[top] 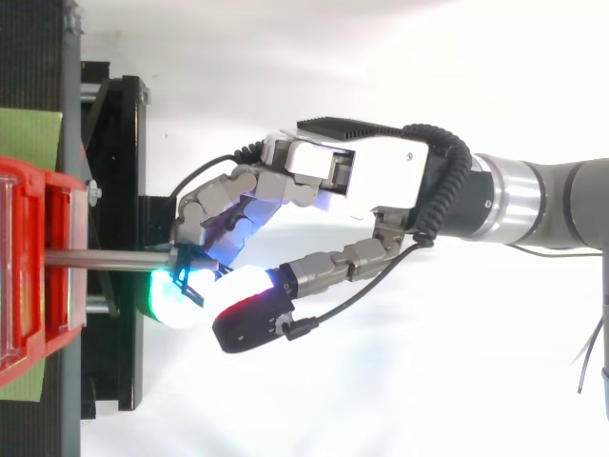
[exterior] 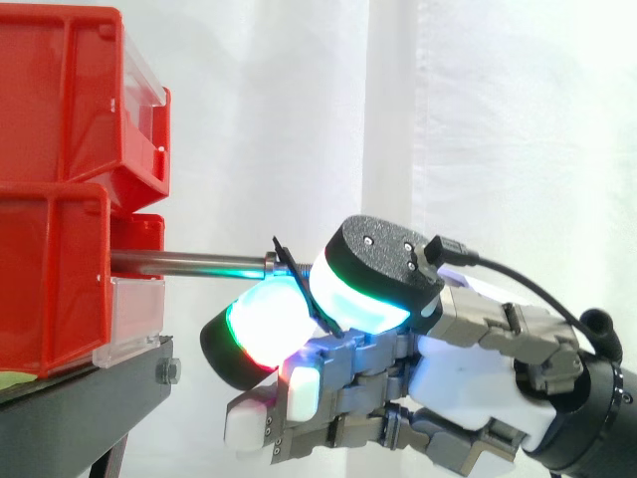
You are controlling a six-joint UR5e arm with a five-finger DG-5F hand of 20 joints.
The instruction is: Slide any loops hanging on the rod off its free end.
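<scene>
A steel rod point(exterior: 199, 263) sticks out level from the red bins point(exterior: 55, 279) toward the right. Its free end is at the hand's glowing pads. A thin black loop point(exterior: 287, 256) sits right at that free end and runs down between two pads. My hand point(exterior: 468, 383) comes in from the right, just below and beyond the rod tip, with thumb and a finger curled and pinching the loop. From above, the rod point(top: 105, 258) ends at the loop point(top: 186, 279), with the hand point(top: 381, 171) stretched out to the right of it.
Two red bins are stacked on a black stand point(exterior: 90, 393) at the left, the upper bin point(exterior: 70, 90) overhanging the rod's base. A green sheet point(top: 29, 138) lies under the bins. A white curtain hangs behind; open room lies right of the rod tip.
</scene>
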